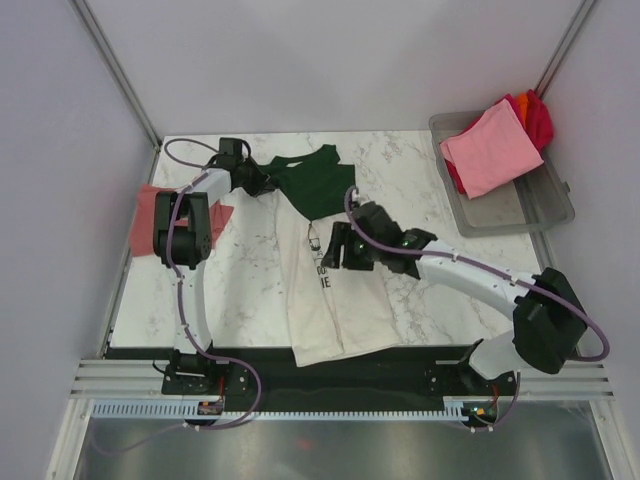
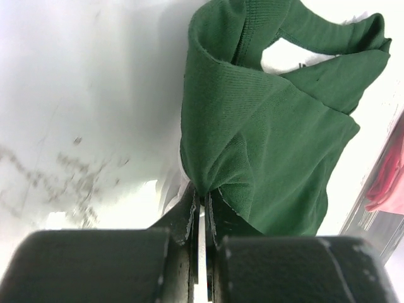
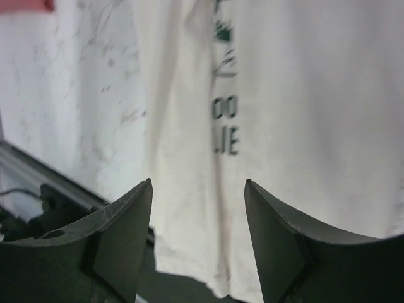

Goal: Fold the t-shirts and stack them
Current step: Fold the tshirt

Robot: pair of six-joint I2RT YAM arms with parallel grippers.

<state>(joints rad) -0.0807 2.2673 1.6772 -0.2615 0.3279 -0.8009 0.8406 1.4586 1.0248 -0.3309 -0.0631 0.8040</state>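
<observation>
A cream-white t-shirt (image 1: pixel 335 300) with small black chest print lies lengthwise on the marble table, its hem over the near edge; it fills the right wrist view (image 3: pixel 303 126). Its dark green upper part (image 1: pixel 312 180) lies bunched at the far end. My left gripper (image 1: pixel 262 183) is shut on the green part's edge (image 2: pixel 265 158) and lifts a fold of it. My right gripper (image 1: pixel 333 247) hovers open and empty over the white shirt's chest, jaws wide apart (image 3: pixel 198 186). A dusty brick-red t-shirt (image 1: pixel 150 215) lies at the table's left edge, partly hidden by the left arm.
A grey plastic bin (image 1: pixel 520 205) at the back right holds pink and red cloth (image 1: pixel 495 145). White walls close in the table on three sides. A black strip and metal rail (image 1: pixel 340 385) run along the near edge by the arm bases.
</observation>
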